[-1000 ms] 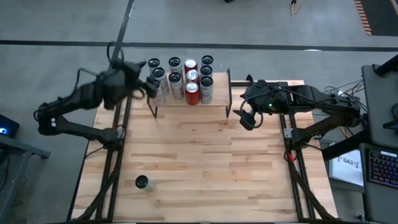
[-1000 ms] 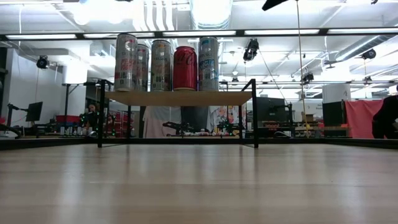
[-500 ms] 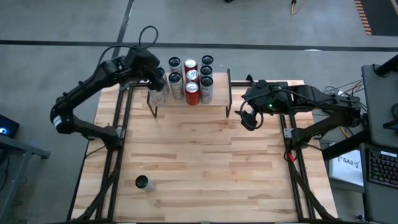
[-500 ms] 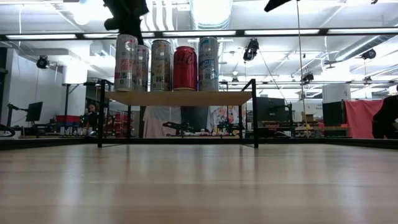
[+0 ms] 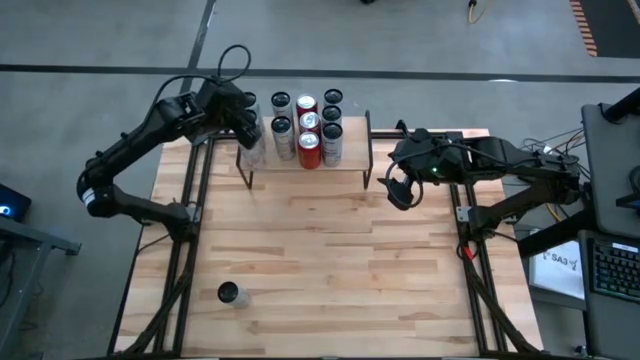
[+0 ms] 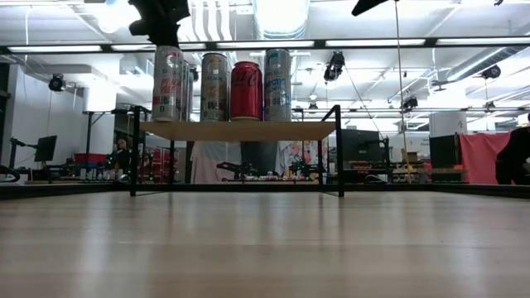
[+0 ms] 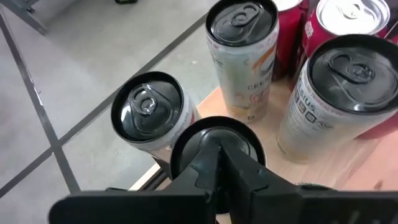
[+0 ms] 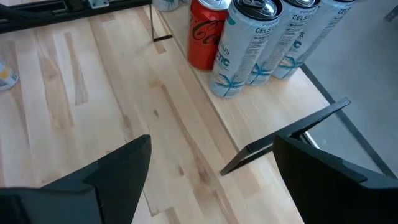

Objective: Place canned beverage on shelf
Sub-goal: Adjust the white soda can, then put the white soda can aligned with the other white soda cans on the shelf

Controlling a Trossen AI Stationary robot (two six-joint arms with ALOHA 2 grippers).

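Observation:
The shelf (image 5: pixel 352 160) stands at the table's far edge and carries several upright cans (image 5: pixel 308 128) on its board (image 6: pixel 240 130). One more can (image 5: pixel 231 294) stands on its base on the tabletop near the front left. My left gripper (image 7: pixel 217 163) is shut and hangs directly over the dark top of the can (image 7: pixel 214 138) at the shelf's left end; in the low view it sits just above that can (image 6: pixel 168 83). My right gripper (image 5: pixel 398 190) stands open to the right of the shelf, with nothing between its fingers. My left gripper points down from above at the top of the left-end can (image 7: pixel 186 146), with its shut fingers over the lid's middle. Whether the fingertips touch the lid I cannot tell. The can stands upright on the shelf board.
The shelf's black metal end frames (image 5: pixel 369 150) rise at both ends of the board. Bare plank tabletop (image 5: pixel 330 260) spreads in front of the shelf. The arms' black mounts (image 5: pixel 185 215) stand along the table's left and right edges.
My left gripper has come down over the shelf's left end. It now hangs over the left-end can, where the low view shows it above the cans. The cans have kept their places.

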